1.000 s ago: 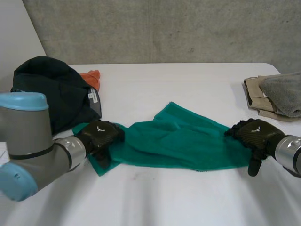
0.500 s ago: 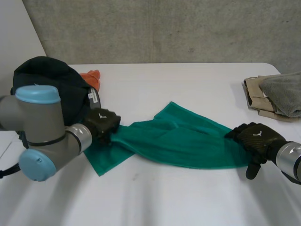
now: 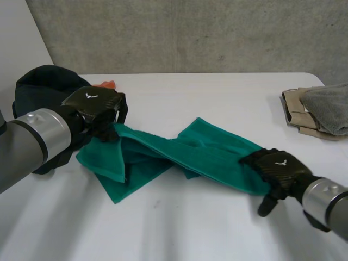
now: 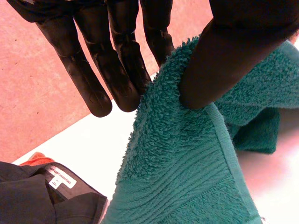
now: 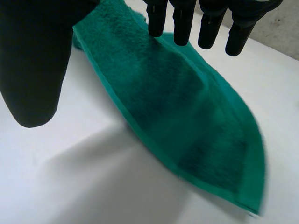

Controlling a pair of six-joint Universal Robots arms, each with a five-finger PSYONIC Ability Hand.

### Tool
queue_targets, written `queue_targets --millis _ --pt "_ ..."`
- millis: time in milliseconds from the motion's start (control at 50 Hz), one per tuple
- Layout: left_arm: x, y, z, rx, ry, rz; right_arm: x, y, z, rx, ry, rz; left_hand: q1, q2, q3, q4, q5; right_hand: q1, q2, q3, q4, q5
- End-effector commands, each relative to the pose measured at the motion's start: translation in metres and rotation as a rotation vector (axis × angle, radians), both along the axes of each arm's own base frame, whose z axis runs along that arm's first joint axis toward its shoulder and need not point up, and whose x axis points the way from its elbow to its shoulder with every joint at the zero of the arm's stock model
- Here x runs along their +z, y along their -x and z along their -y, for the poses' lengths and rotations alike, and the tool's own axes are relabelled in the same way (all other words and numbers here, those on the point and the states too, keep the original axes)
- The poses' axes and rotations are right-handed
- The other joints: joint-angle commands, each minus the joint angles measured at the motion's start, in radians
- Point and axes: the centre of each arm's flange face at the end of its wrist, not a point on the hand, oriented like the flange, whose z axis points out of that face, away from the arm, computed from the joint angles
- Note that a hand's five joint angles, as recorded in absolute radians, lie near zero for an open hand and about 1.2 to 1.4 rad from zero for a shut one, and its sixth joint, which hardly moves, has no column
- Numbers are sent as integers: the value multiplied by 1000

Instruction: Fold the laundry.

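Note:
A green towel point(image 3: 190, 152) lies stretched across the middle of the white table, twisted along its length. My left hand point(image 3: 95, 109) is raised above the table at the towel's left end. In the left wrist view its thumb point(image 4: 224, 51) pinches the towel's edge point(image 4: 187, 177) against the fingers point(image 4: 117, 70), and that end hangs down from the grip. My right hand point(image 3: 277, 166) rests on the towel's right end near the front. In the right wrist view the fingers point(image 5: 182, 23) are straight and the thumb point(image 5: 32, 70) stands apart, with the towel point(image 5: 187, 116) under the palm.
A black garment point(image 3: 43, 87) with a white label point(image 4: 60, 176) is piled at the back left, beside an orange cloth point(image 3: 107, 84). Folded beige and grey cloths point(image 3: 318, 111) sit at the right edge. A concrete wall stands behind the table.
My left hand closed on the towel's left end and lifted it up and back to the left, pulling the towel taut. My right hand slid leftward with the right end.

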Motion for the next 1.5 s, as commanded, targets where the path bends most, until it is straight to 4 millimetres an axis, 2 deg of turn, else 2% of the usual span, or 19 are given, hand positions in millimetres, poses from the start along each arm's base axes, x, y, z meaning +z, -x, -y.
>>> queue_targets --millis 20,220,260,280,320,400,420,520,620,720,800,920,1020,1080,1100,1180,1300,1380,1500 --pt "9 1 -5 22 -15 -65 -25 -23 -1 -78 7 117 248 206 206 197 231 77 92 87 87 74" --pt "10 3 -17 27 -48 -103 -45 -48 16 -116 95 92 248 206 206 197 231 423 438 433 433 420" --pt "9 2 -17 32 -54 -101 -48 -51 21 -114 108 90 248 206 206 197 231 713 728 722 723 709" --pt "6 0 -18 38 -63 -94 -47 -52 27 -120 124 86 248 206 206 197 231 1168 1183 1178 1178 1165" --pt "3 -1 -18 46 -71 -87 -43 -50 31 -133 150 74 248 206 206 197 231 1173 1188 1182 1183 1169" --pt "-9 -8 -19 80 -114 -58 4 -38 40 -151 300 63 248 206 206 197 231 1173 1188 1182 1183 1169" --pt "-14 -12 -20 91 -128 -42 28 -31 42 -141 374 36 248 206 206 197 231 1173 1188 1182 1183 1169" --pt "-32 -19 -23 86 -155 32 67 -12 32 -13 391 -136 248 206 206 197 231 1173 1188 1182 1183 1169" --pt "-64 -15 -23 39 -204 132 76 5 28 93 234 -209 248 206 206 197 231 1173 1188 1182 1183 1169" --pt "-95 -3 1 21 -212 161 70 2 32 191 91 -225 248 206 206 197 231 1173 1188 1182 1183 1169" --pt "-97 11 29 22 -122 117 66 -8 50 216 102 -229 248 206 206 197 231 1173 1188 1182 1183 1169" --pt "-63 30 82 42 166 -4 77 -30 96 204 258 -201 248 206 206 197 231 1173 1188 1182 1183 1169" --pt "10 37 124 105 563 -159 141 -42 156 47 687 -49 248 206 206 197 231 1173 1188 1182 1183 1169" --pt "51 33 134 141 745 -240 172 -42 169 -23 875 60 248 206 206 197 231 1173 1188 1182 1183 1169" --pt "73 29 136 163 841 -286 194 -40 174 -58 1006 138 248 206 206 197 231 1173 1188 1182 1183 1169" --pt "106 23 131 163 946 -359 224 -40 169 -63 1176 289 248 206 206 197 231 1173 1188 1182 1183 1169" --pt "100 24 115 71 849 -336 207 -47 157 10 1050 273 248 206 206 197 231 1173 1188 1182 1183 1169" --pt "69 22 99 34 699 -270 176 -47 151 34 888 203 248 206 206 197 231 1173 1188 1182 1183 1169" --pt "-10 7 75 49 442 -114 89 -38 138 70 556 14 248 206 206 197 231 1173 1188 1182 1183 1169"
